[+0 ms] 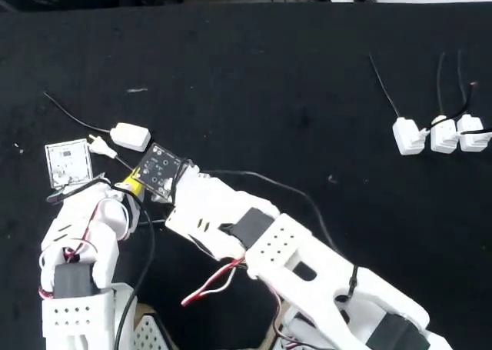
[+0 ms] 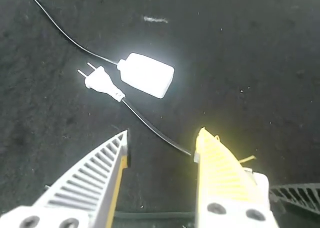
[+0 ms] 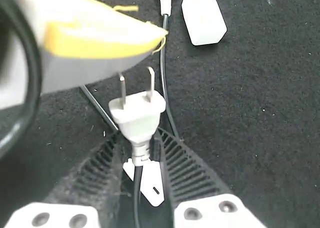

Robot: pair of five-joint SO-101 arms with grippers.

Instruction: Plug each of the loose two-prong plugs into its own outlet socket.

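My right gripper (image 3: 140, 135) is shut on a white two-prong plug (image 3: 136, 115), whose prongs point away from the wrist and whose black cable trails back between the fingers. Just beyond the prongs hangs a yellow finger (image 3: 100, 35) of my left gripper. My left gripper (image 2: 164, 133) stands open above the black mat. Farther out lie a second white plug (image 2: 100, 80) and a white adapter block (image 2: 147, 75), side by side. From above, both grippers (image 1: 127, 185) (image 1: 175, 182) meet at the left, near the white block.
A black square board (image 1: 160, 169) with small holes sits over my right gripper's tip. Three white plug blocks (image 1: 443, 133) with black cables lie at the far right. A thin black cable (image 2: 150, 128) runs across the mat between my left fingers.
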